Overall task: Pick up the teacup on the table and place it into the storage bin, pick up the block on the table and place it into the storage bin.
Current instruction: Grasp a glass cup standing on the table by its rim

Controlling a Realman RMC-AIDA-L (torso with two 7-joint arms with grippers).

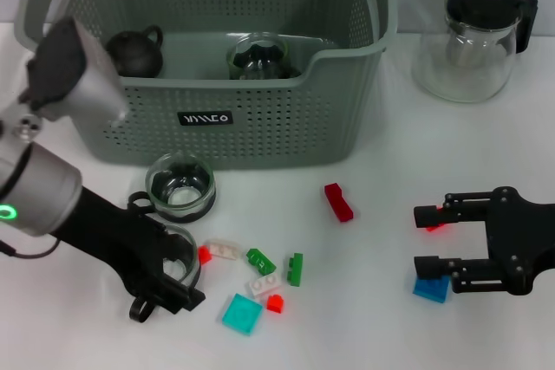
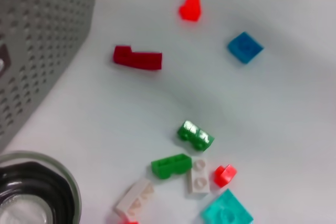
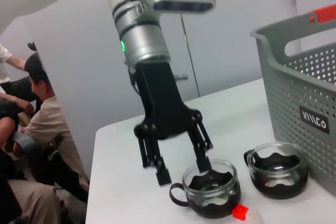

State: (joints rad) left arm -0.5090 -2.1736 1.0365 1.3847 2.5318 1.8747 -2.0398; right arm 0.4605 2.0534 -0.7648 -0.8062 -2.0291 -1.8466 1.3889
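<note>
Two glass teacups stand in front of the storage bin [image 1: 260,140]. One teacup [image 1: 179,186] stands free by the bin's front wall. My left gripper [image 1: 169,288] is open over the other teacup [image 1: 185,241]; in the right wrist view one finger [image 3: 202,156] is above this cup [image 3: 210,188] and the other is outside its rim. Loose blocks lie to the right of it: dark red [image 1: 338,202], green [image 1: 259,261], teal [image 1: 240,314]. My right gripper [image 1: 431,240] is open well above the table, next to a blue block [image 1: 431,289].
The bin holds a black teapot [image 1: 134,52] and a glass cup [image 1: 257,55]. A glass jug with a black lid [image 1: 468,41] stands at the back right. People sit beyond the table's left edge in the right wrist view [image 3: 31,129].
</note>
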